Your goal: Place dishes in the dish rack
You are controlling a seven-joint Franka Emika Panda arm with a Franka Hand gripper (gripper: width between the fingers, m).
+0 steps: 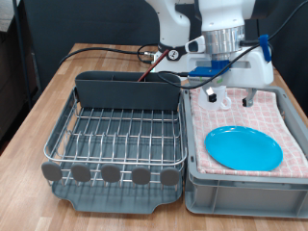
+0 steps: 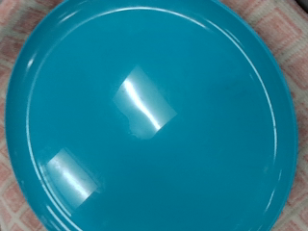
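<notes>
A round bright-blue plate (image 1: 243, 147) lies flat on the pink checked cloth (image 1: 205, 123) inside the grey tub (image 1: 241, 189). It fills the wrist view (image 2: 154, 115). My gripper (image 1: 232, 97) hangs above the tub's far end, a little beyond the plate, with its fingers apart and nothing between them. The fingers do not show in the wrist view. The silver wire dish rack (image 1: 120, 130) stands empty on its dark grey tray (image 1: 115, 188) at the exterior view's left, with the dark grey caddy (image 1: 128, 91) at its far side. The mug is on the cloth beyond the plate.
The rack and the tub stand side by side on a wooden table (image 1: 48, 91). Black cables (image 1: 144, 56) lie on the table behind the rack, near the robot's base. A dark curtain hangs behind.
</notes>
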